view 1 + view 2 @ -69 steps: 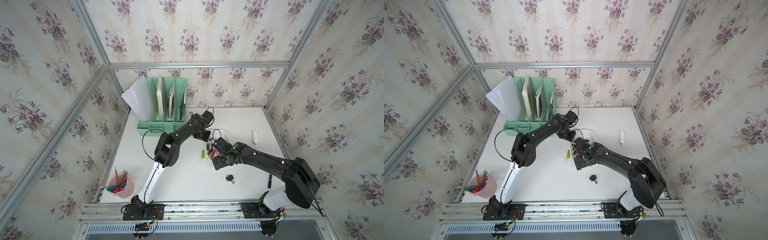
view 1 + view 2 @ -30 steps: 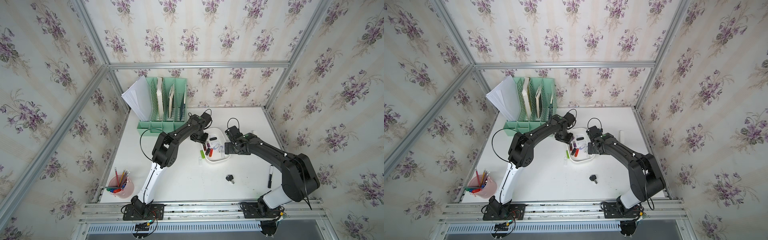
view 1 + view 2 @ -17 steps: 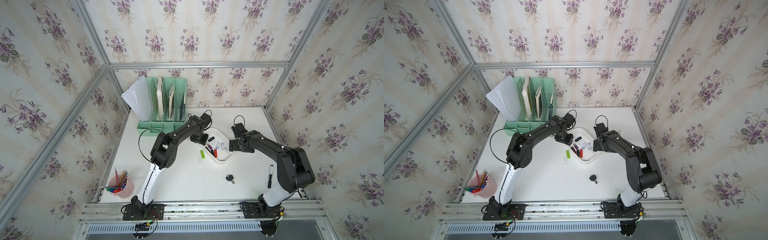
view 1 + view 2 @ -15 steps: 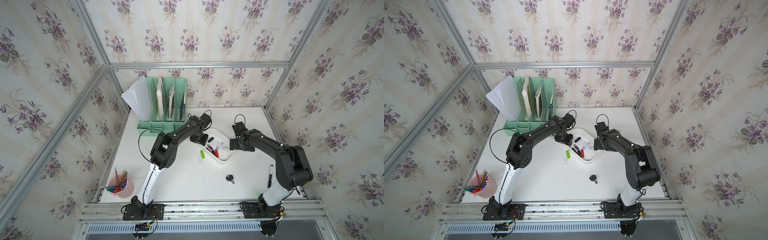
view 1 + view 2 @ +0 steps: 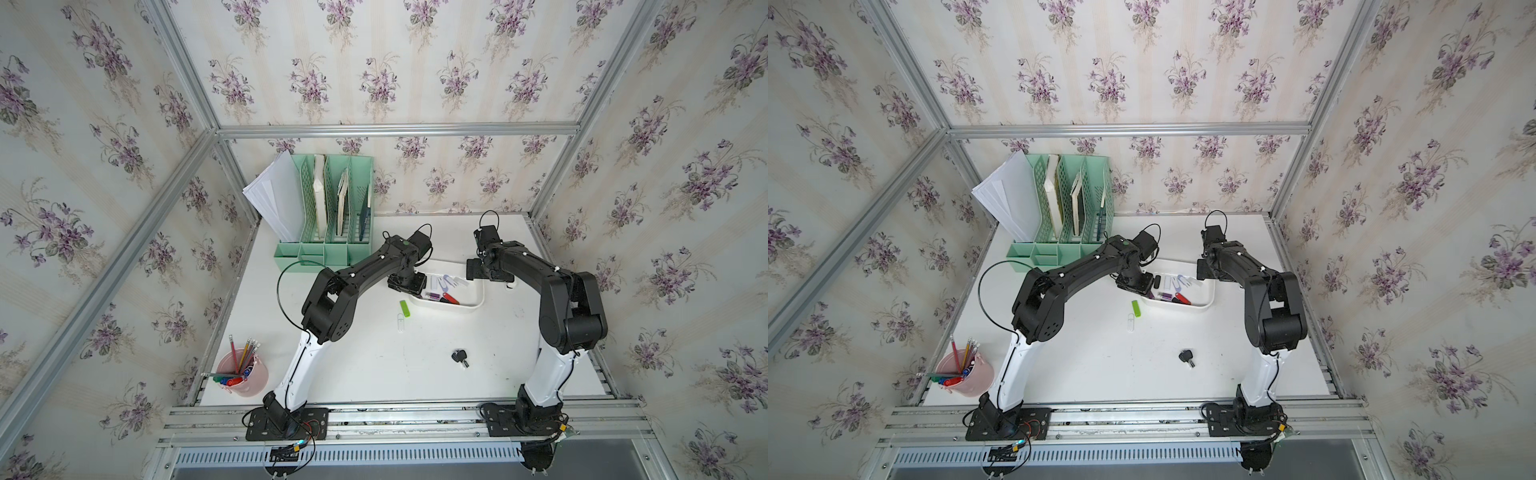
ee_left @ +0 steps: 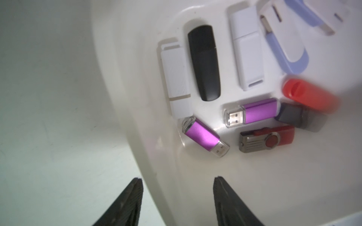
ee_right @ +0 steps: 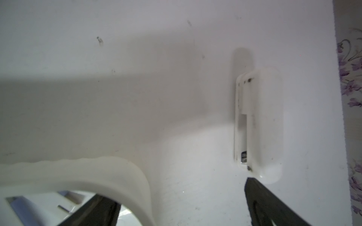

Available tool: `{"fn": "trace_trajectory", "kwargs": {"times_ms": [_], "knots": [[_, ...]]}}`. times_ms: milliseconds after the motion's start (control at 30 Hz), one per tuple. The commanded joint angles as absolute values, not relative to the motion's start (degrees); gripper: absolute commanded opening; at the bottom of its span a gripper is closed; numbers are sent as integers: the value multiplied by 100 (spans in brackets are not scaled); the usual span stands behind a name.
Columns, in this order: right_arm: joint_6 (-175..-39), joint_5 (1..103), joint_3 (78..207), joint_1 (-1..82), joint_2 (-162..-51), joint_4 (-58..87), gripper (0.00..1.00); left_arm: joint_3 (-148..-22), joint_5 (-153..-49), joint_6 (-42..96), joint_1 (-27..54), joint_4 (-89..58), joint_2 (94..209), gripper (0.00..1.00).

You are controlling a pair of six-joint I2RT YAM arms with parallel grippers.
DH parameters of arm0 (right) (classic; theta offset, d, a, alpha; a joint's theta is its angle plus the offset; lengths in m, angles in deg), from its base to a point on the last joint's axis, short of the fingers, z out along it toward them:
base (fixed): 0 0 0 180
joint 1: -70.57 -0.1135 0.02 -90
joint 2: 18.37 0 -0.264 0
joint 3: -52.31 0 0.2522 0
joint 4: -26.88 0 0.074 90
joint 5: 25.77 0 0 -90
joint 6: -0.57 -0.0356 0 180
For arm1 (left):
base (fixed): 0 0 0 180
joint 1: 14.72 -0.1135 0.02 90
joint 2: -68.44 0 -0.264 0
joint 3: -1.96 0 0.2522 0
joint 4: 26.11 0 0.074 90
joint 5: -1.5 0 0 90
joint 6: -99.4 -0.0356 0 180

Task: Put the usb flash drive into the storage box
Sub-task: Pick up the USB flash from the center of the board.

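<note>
right gripper (image 7: 175,187) is hovering wide open over the right end of the storage box; left gripper (image 6: 178,182) is straddling the storage box (image 6: 117,88) wall, maybe steadying it, grip unclear

No words, numbers or brand names can be read anywhere. The red and grey flash drive (image 6: 266,140) in the storage box (image 6: 137,97) has only raised lines on its metal cover. The white stapler on the bench (image 7: 137,58) has only dark specks. The books (image 5: 320,191) in the green file rack (image 5: 361,174) are too small to read.
</note>
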State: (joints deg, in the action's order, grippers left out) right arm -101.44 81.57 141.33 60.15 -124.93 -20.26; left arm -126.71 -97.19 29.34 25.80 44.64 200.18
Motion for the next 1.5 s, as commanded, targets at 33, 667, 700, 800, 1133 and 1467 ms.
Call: {"fn": "trace_trajectory", "kwargs": {"times_ms": [33, 667, 700, 800, 1133, 1467], "knots": [[-10018, 8172, 14331, 6011, -12147, -2162, 100, -12767, -9975, 3101, 2619, 4343, 19831, 65], [-12160, 7238, 13563, 1990, -10522, -3016, 90, -10197, -9370, 3373, 1059, 4682, 17271, 77], [-12283, 7154, 13531, 1844, -10595, -2972, 89, -9995, -9384, 3387, 984, 4657, 17112, 78], [-12636, 7073, 13454, 1444, -10936, -2815, 87, -9353, -9442, 3441, 794, 4538, 16677, 81], [-12835, 7063, 13758, 1257, -12122, -2382, 77, -8507, -9676, 3450, 491, 4336, 16160, 85], [-12613, 7152, 14115, 1416, -12836, -2217, 57, -8367, -9683, 3388, 464, 4289, 16163, 86]]}}
